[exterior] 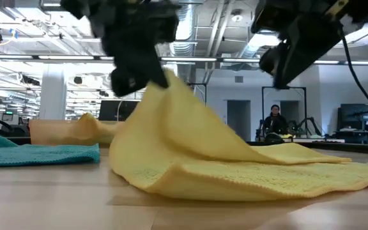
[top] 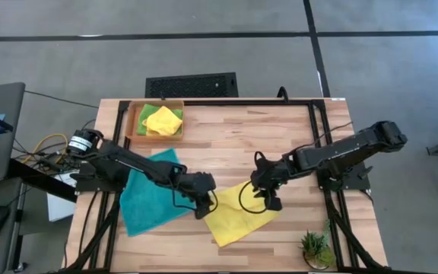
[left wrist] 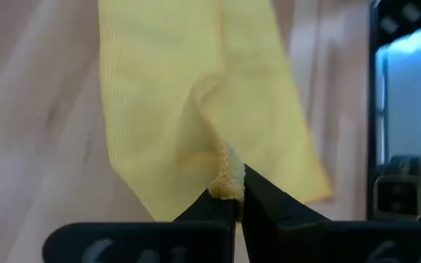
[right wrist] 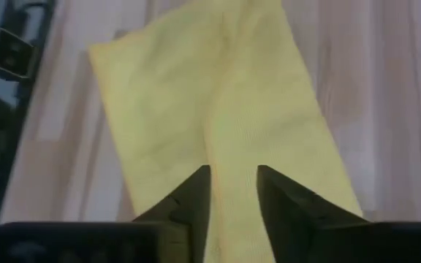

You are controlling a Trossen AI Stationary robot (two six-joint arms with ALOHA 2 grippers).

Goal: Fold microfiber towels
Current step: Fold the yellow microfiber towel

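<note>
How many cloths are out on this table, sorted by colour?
Yellow: 2, the yellow towel being folded mid-table and a second yellow towel in the orange tray.
Lime green: 1, the green towel under it in the tray.
Teal: 1, the teal towel lying flat.
Total: 4

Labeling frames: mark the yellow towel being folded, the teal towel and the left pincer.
yellow towel (top: 238, 221), high view, flat middle.
teal towel (top: 147, 199), high view, centre of the cloth.
left pincer (left wrist: 234, 196), left wrist view, tips pinching the towel's corner.
</note>
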